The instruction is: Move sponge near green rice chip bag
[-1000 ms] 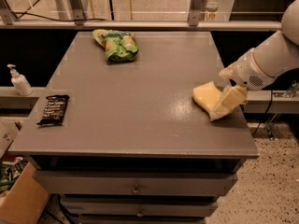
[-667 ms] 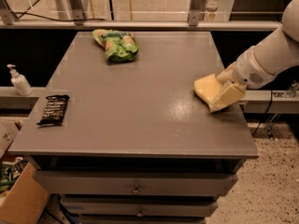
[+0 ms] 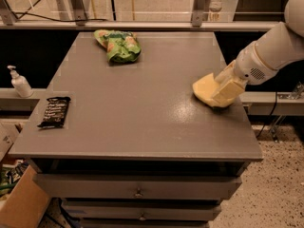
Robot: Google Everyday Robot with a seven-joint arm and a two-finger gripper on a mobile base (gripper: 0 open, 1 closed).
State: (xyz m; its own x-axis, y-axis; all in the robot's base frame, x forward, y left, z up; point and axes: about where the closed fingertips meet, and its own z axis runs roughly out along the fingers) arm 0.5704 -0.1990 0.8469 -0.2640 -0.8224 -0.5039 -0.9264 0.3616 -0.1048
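Claw (image 3: 224, 90) grips sponge (image 3: 203, 87) at right edge of table (image 3: 142, 127), well apart from green rice chip bag (image 3: 118, 45)

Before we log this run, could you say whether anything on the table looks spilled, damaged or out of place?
Nothing stands out. The sponge sits near the table's right edge with the gripper at it; the green chip bag lies at the far side, nothing spilled.

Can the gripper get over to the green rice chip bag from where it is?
Probably yes. The gripper, shut on the sponge at the right edge, has only bare table between it and the green rice chip bag at the far side. The black wrapper lies well off that line.
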